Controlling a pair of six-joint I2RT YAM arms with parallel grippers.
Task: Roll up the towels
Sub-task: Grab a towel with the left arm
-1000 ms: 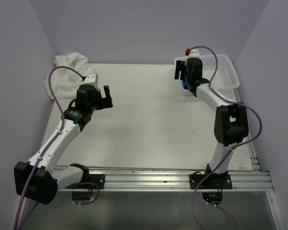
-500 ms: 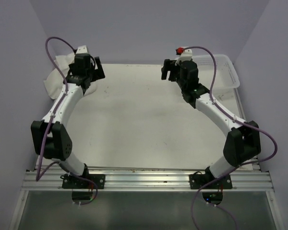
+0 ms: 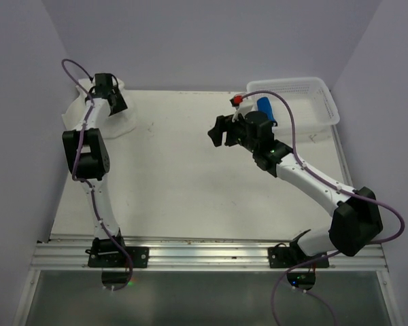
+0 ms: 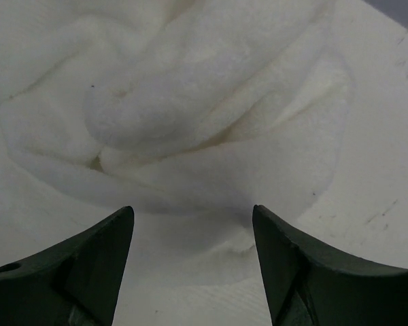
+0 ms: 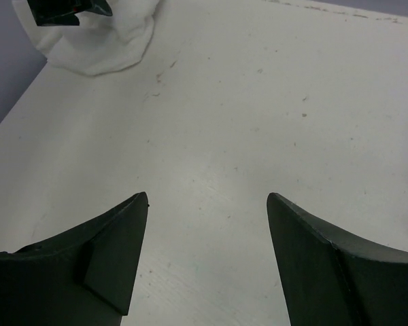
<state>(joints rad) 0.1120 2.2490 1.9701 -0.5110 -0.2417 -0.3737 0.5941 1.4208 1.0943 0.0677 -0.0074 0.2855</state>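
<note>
**Left arm.** The left gripper [image 4: 194,224] stood with its jaws wide apart and nothing clamped between them. Its two dark, wedge-shaped fingers [image 4: 98,261] were smooth and matte. Directly beyond the tips lay the white towel [image 4: 190,115], a soft, nubby cloth bunched into thick rounded folds. Whether the tips touched the cloth cannot be told. In the top view this towel [image 3: 122,122] was heaped at the 10 o'clock corner of the table [image 3: 190,190], with the left gripper [image 3: 112,95] over it.

**Right arm.** The right gripper [image 5: 207,210] was also spread wide and held nothing. Only the flat, pale, lightly scuffed tabletop showed between its fingers [image 5: 115,251]. From above, the right gripper [image 3: 221,130] was near the table's middle, toward 1 o'clock.

**Other items.** The blue towel [image 3: 265,109], a compact cylinder, lay at the left end of the white perforated plastic basket [image 3: 323,102], at 2 o'clock.
</note>
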